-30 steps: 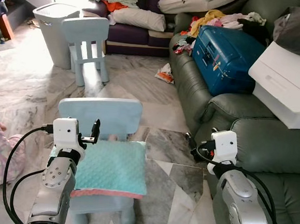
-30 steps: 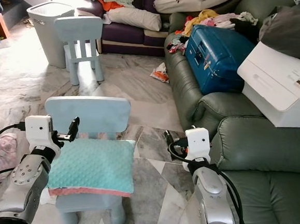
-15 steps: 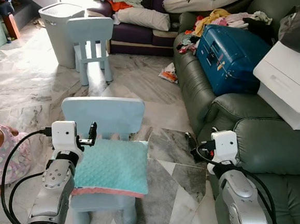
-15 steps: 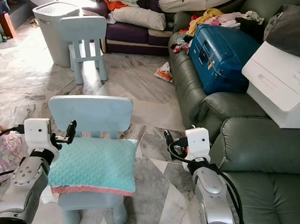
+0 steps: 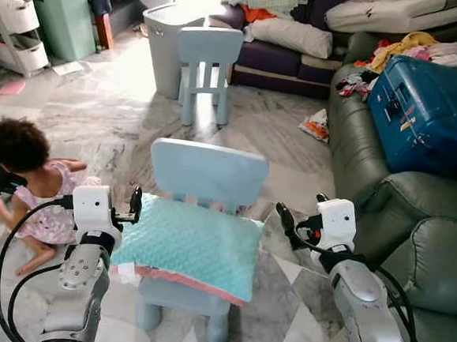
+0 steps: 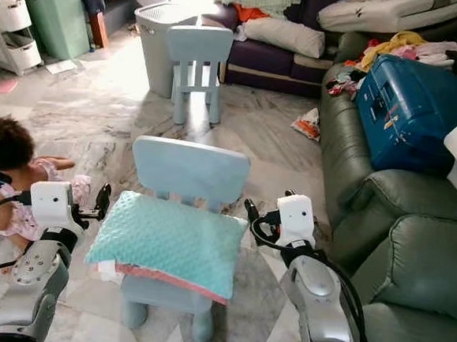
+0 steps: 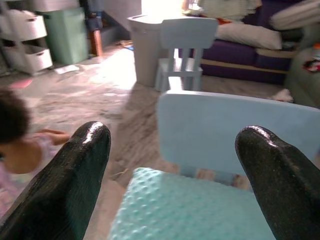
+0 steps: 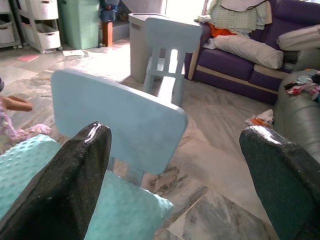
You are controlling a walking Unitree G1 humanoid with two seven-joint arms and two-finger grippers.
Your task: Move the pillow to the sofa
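Observation:
A teal dotted pillow [image 5: 187, 247] with a pink edge lies on the seat of a small light-blue chair [image 5: 209, 172] just in front of me. My left gripper [image 5: 133, 207] hovers at the pillow's left end, open, and its wrist view looks over the pillow [image 7: 185, 210] to the chair back [image 7: 235, 130]. My right gripper [image 5: 292, 216] hovers at the pillow's right end, also open and holding nothing. Its wrist view shows the chair back [image 8: 117, 117] and a pillow corner [image 8: 30, 165]. The green leather sofa [image 5: 421, 242] stands to my right.
A child [image 5: 23, 163] sits on the marble floor close to the left arm. A blue suitcase [image 5: 431, 108] and clothes lie further along the green sofa. Beyond are a second small chair [image 5: 208, 54], a grey laundry basket [image 5: 166, 31] and a purple sofa [image 5: 285, 60].
The camera has swung left, so the storage shelves have come into view and the white box has left it. Both grippers stay open beside the pillow.

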